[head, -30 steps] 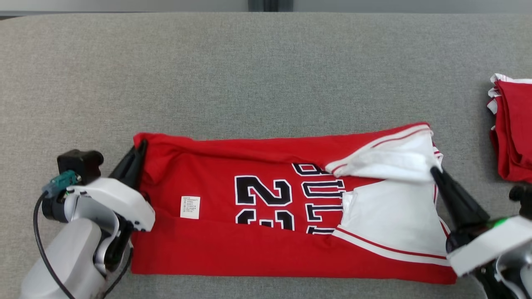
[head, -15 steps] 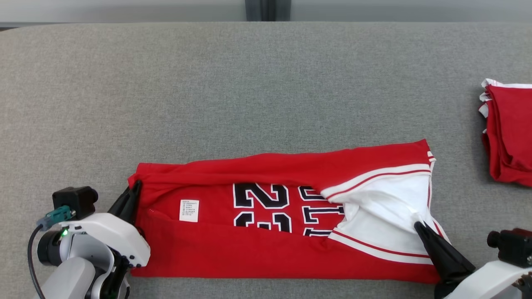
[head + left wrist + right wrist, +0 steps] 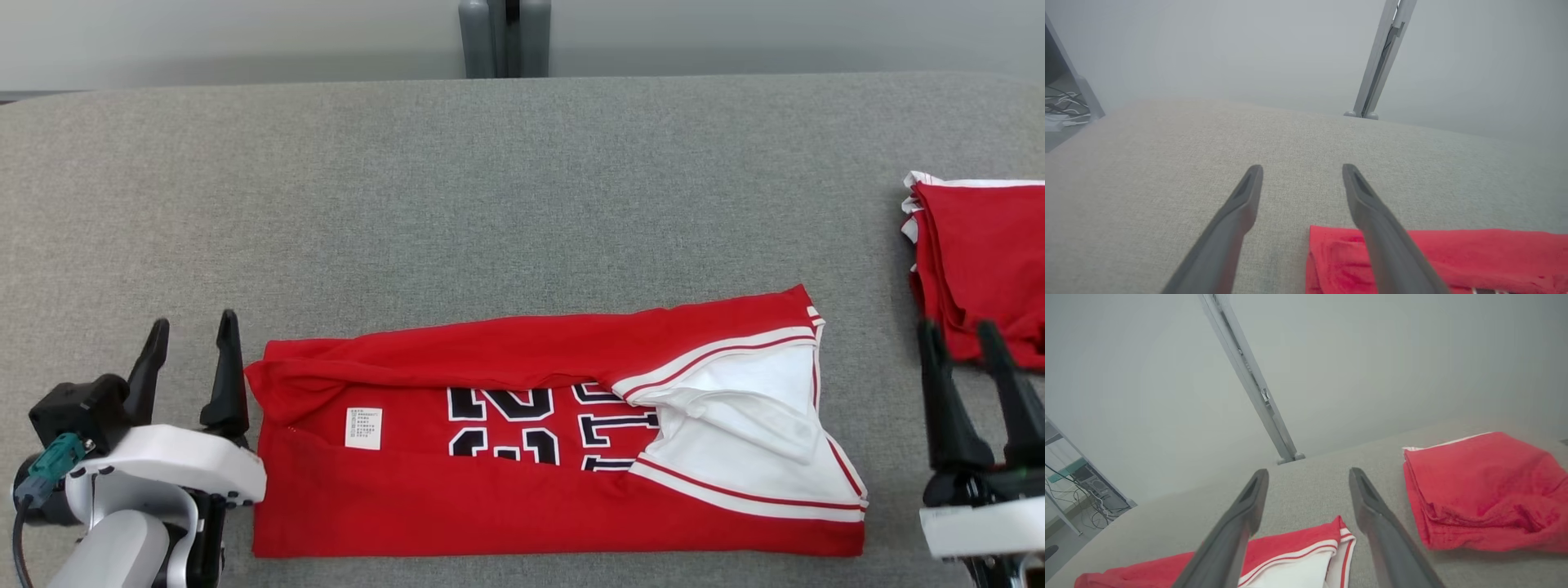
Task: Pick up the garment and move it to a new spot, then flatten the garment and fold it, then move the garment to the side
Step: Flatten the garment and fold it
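Both grippers are spread wide, nothing held.

Jersey [image 3: 555, 457]: red, lying flat on the grey table [image 3: 490, 204], centre, close to the near edge, as a long strip running left-right. The far long edge is folded in toward the middle and the near edge is folded up. Black-and-white number and lettering show in the gap between the folds. White label [image 3: 364, 428] near the left end. The right end shows white fabric with red-white trim, slightly rumpled.

Left gripper [image 3: 194, 320]: just off the jersey's left end, fingers pointing up the table. The inner finger is right at the red edge and may be brushing it; can't tell from either view.

Right gripper [image 3: 957, 328]: off the jersey's right end, apart from it, near a folded red stack [image 3: 980, 261] at the table's right side. The right wrist view shows grey table between finger and stack.

Grey post [image 3: 504, 37] behind the far edge.
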